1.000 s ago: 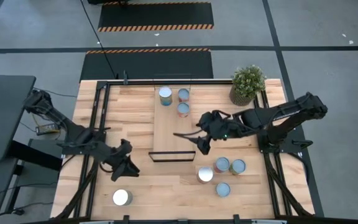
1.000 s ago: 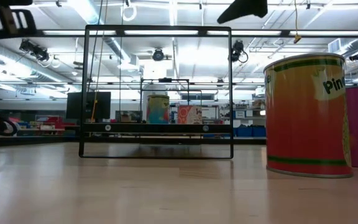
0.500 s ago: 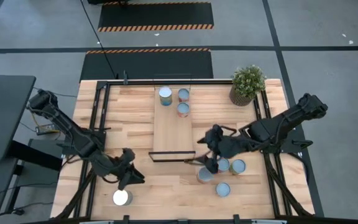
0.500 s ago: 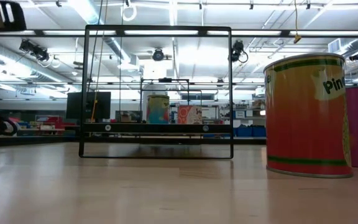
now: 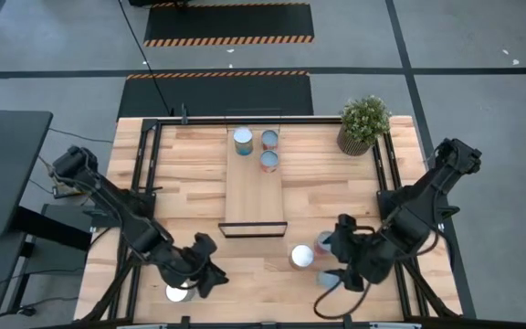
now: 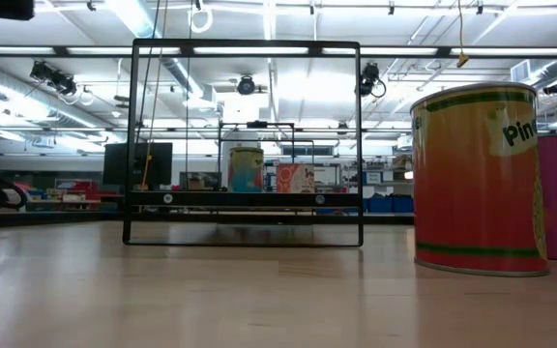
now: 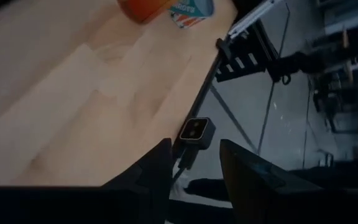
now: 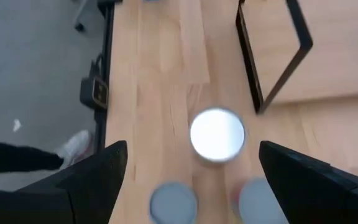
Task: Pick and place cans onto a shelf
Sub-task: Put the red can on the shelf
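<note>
The shelf is a light-wood board with black wire ends and lies down the table's middle. Three cans stand at its far end. A silvery-topped can stands on the table off the shelf's near end, with a reddish one and a pale blue one beside it. My right gripper hangs open above this group, and in its wrist view the silvery top lies ahead of the gripper. My left gripper hovers open beside a lone can at the near left.
A potted plant stands at the far right corner. Black rails run along both table sides. A small camera box sits at the near edge. In the low view the orange can stands right of the shelf frame.
My left gripper has moved toward the near edge and a little right, ending over the lone near-left can. My right gripper has swung from the shelf's near end toward the near right, ending above the group of cans. No can has moved.
</note>
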Robot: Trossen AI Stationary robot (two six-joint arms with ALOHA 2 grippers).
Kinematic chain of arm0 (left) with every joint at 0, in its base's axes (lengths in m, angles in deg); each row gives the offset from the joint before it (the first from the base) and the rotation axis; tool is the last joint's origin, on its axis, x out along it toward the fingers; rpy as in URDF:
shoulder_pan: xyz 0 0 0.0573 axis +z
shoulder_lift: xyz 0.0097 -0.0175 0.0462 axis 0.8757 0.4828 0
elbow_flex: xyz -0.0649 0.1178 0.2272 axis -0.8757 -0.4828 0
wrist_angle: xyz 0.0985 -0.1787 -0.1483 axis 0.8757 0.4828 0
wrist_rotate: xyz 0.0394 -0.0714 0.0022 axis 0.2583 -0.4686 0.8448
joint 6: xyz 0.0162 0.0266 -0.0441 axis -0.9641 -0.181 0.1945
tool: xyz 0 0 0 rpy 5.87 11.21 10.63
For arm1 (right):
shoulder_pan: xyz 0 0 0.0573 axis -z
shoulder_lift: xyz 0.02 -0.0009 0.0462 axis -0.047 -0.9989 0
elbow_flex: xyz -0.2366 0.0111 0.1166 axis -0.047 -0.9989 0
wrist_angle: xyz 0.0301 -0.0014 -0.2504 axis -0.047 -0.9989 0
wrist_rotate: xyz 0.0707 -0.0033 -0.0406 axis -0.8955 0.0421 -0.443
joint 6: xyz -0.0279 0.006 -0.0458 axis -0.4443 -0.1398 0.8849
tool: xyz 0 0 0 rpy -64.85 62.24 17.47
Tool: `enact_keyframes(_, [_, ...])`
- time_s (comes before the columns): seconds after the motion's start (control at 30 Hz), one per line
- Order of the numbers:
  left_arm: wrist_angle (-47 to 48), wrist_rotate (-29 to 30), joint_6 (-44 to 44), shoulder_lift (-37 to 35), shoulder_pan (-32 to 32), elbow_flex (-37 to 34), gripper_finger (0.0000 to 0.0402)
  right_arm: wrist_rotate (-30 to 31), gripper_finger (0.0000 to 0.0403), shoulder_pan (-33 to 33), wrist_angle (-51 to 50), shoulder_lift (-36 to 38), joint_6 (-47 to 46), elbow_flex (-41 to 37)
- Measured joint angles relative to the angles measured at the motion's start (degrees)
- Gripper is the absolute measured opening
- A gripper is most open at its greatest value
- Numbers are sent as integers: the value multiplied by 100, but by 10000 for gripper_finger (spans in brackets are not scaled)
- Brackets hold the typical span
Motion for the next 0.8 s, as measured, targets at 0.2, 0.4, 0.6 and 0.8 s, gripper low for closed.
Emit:
enact_keyframes(0.2, [-23, -2, 967, 389, 2, 64, 141, -46, 372, -437, -339, 0, -470, 0])
enact_keyframes(0.4, [-166, -4, 2030, 703, 2, 66, 142, 54, 372, -886, -435, 0, -651, -36])
enact_keyframes(0.6, [-526, 2, 2249, 879, 6, 66, 142, 289, 368, -1283, -101, -2, -615, -628])
enact_keyframes(0.8, [-582, 235, 2380, 884, 13, 66, 142, 1, 354, -1450, 238, -4, -1238, -1272])
